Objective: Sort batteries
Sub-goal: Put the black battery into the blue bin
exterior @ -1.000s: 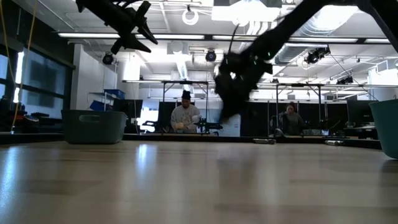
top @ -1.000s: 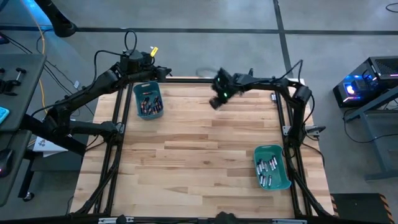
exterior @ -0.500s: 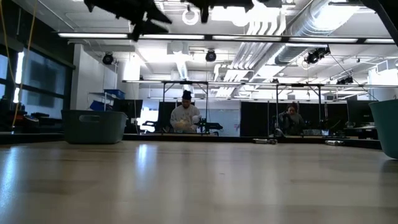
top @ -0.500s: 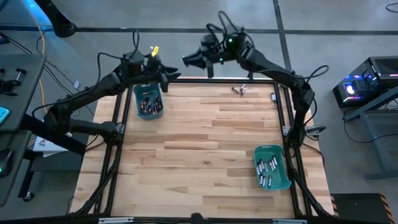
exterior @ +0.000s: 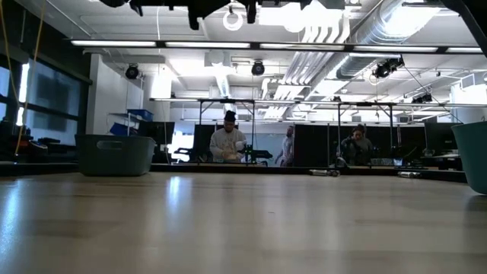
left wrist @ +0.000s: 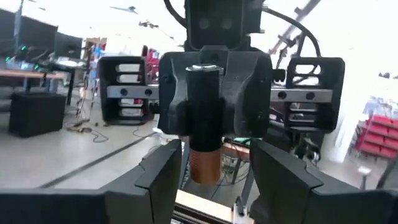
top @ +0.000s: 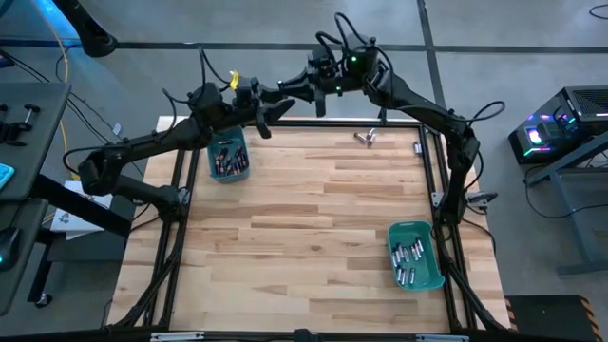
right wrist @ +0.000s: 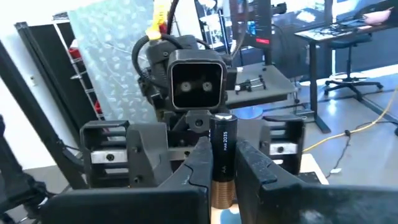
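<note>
My right gripper (top: 285, 92) is up over the table's far edge, level and shut on a dark battery (right wrist: 222, 146) with a copper end. My left gripper (top: 274, 111) faces it from the table's left and is open. In the left wrist view its fingers (left wrist: 163, 177) stand on either side of the battery's copper end (left wrist: 204, 167); whether they touch it I cannot tell. A teal bin (top: 226, 155) at the far left holds dark batteries. Another teal bin (top: 414, 255) at the near right holds silvery ones. Loose batteries (top: 365, 138) lie by the far edge. My right gripper pinches the battery between its two fingers, on its dark upper part, above the copper end (right wrist: 220, 196). The fingers are level, pointing toward the table's left, and lie across the battery. It stands upright across them with its dark end above, lifted clear of the table.
The two arms meet above the far edge, between the far-left bin (exterior: 116, 154) and the loose batteries. The wooden table top (top: 304, 228) lies bare between the bins. People sit at benches (exterior: 228, 144) in the room beyond.
My right gripper has risen from the table's far middle to high over the far edge, moved left and turned level, leaving loose batteries on the table. My left gripper has moved right from above the far-left bin toward it and tipped up to face it.
</note>
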Motion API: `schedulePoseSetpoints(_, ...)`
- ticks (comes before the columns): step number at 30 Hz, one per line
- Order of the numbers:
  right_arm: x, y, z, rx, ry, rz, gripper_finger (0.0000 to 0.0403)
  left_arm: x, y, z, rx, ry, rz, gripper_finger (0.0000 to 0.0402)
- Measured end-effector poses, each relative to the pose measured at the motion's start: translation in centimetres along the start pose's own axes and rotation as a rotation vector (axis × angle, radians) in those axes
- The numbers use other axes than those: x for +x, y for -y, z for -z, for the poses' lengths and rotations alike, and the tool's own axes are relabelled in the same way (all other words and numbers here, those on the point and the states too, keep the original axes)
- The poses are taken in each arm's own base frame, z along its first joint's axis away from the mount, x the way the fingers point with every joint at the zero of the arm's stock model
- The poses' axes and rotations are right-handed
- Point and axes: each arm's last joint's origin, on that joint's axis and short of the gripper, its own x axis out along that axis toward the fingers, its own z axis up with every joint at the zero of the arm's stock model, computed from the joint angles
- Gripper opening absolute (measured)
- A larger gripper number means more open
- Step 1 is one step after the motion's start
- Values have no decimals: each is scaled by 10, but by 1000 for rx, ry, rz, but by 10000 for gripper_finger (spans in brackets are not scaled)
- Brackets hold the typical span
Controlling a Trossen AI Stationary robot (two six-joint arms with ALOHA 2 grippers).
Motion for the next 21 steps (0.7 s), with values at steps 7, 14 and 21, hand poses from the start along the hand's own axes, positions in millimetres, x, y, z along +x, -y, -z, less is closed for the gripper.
schedulePoseSetpoints(7,0,1,1,8,-9,12,20,-4,-2,-6,-31,25,-34,123)
schedulePoseSetpoints(14,0,1,2,18,-16,14,43,-9,-2,-7,-20,-6,-47,34)
schedulePoseSetpoints(21,-10,9,-8,53,14,47,138,-16,-10,23,-129,-316,-173,34)
